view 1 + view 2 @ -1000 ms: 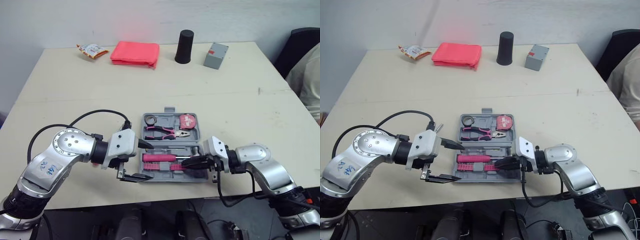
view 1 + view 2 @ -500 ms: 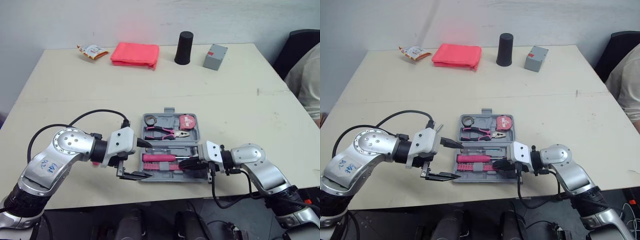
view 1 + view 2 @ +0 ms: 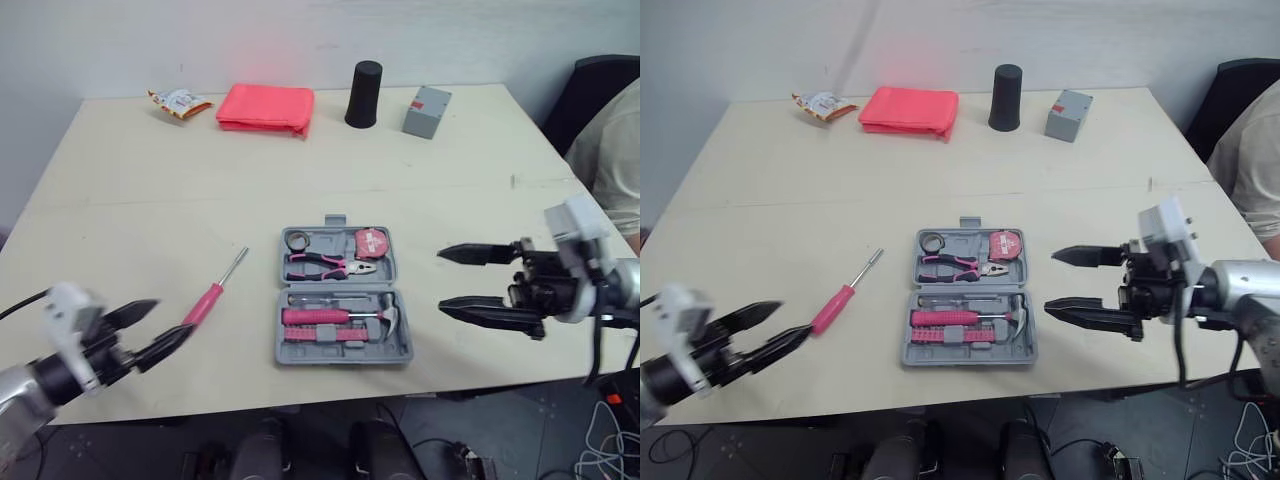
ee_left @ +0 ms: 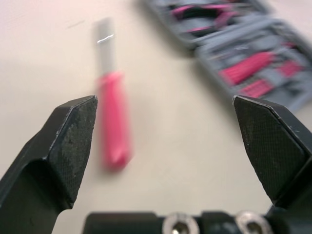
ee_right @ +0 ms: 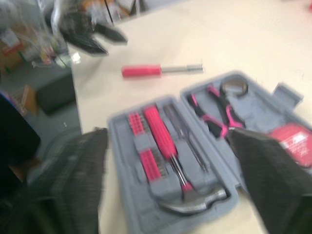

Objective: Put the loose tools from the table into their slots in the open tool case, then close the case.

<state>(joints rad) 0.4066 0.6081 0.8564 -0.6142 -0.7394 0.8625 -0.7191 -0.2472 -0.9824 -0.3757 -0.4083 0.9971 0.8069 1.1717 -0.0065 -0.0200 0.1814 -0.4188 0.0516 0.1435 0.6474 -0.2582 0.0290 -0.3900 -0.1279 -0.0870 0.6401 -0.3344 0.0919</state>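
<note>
Grey case (image 3: 281, 348) open, holds pliers (image 3: 320, 265), hammer (image 3: 386, 318); pink screwdriver (image 3: 208, 303) outside; left pincer (image 3: 172, 320), right pincer (image 3: 441, 280) released.

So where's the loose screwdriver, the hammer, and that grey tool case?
screwdriver (image 3: 205, 303): left eye view, on its pink handle.
hammer (image 3: 388, 316): left eye view, on its metal head.
tool case (image 3: 342, 356): left eye view, on its near grey rim.

screwdriver (image 4: 113, 117) blurred, packet (image 3: 179, 101) perhaps snacks, person (image 3: 612, 150) cropped
</note>
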